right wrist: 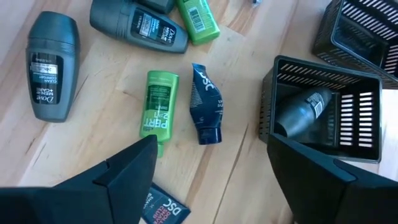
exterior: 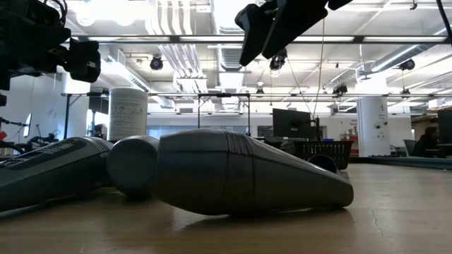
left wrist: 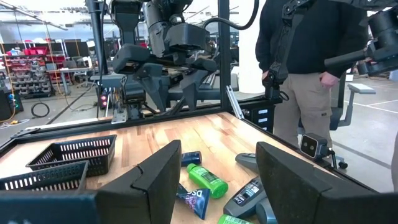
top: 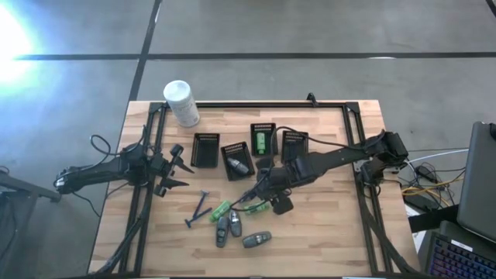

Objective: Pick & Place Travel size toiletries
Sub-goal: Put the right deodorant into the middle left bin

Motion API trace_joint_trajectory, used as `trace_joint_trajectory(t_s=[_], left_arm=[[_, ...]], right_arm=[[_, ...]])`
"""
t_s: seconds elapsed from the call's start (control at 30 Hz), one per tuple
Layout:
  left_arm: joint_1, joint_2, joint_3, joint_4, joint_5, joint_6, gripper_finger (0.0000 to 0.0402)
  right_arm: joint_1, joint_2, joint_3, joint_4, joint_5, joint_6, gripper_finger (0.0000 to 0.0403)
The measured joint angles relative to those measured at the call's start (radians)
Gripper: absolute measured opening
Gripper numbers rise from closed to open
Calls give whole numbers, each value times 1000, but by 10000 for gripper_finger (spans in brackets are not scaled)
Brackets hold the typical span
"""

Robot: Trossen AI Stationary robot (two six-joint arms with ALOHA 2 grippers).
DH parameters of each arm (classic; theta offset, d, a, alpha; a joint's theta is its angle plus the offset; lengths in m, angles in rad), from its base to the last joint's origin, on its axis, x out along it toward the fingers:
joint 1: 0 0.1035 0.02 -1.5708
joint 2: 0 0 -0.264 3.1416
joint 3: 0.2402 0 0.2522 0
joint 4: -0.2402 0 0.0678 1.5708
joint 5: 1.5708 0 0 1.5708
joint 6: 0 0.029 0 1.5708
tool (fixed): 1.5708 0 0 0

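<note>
Loose toiletries lie flat near the table's near edge: thin razors (top: 198,208), green bottles (top: 221,209) (right wrist: 158,106), grey oval bottles (top: 257,239) (right wrist: 53,65) and dark flat tubes (right wrist: 205,102). One grey bottle (right wrist: 305,112) lies in a black basket (top: 236,161), and a green one (top: 263,141) lies in another. My right gripper (right wrist: 217,186) (top: 262,198) hovers open above the green bottle and the dark tube, touching nothing. My left gripper (top: 177,167) (left wrist: 217,180) waits open at the table's left, above the wood and facing the pile.
Several black slatted baskets (top: 205,149) (top: 294,144) stand in a row behind the pile. A white canister (top: 180,102) stands at the far left corner. A person (left wrist: 311,62) stands beyond the table's right side. Bare wood (top: 333,225) lies to the right of the pile.
</note>
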Motion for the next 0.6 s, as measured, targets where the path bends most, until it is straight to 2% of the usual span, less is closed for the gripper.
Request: trace_joint_trajectory(t_s=[0.6], left_arm=[[0,0,0,0,0,0,213]], right_arm=[[0,0,0,0,0,0,362]])
